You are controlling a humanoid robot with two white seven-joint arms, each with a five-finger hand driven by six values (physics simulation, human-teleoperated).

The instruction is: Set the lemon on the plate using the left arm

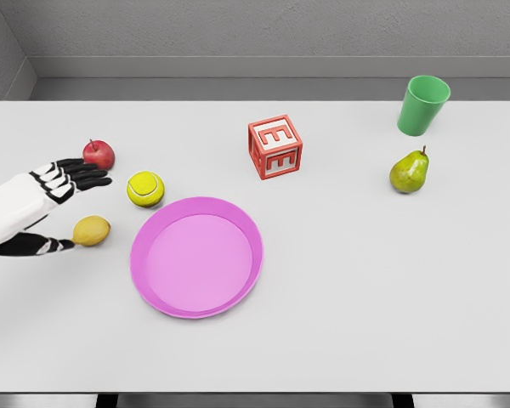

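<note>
I've got the left robot hand (68, 208) spread wide at the surface's (365, 280) left edge, thumb touching the lemon (92, 230), fingers reaching above it toward the apple (99, 155). Lemon sits just left of the pink plate (153, 280), tennis ball (145, 189) nearby.

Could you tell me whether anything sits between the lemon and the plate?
Nothing visible does. The lemon lies just left of the plate with bare table between them. The tennis ball sits farther back, off that path. The left hand is already at the lemon.
</note>
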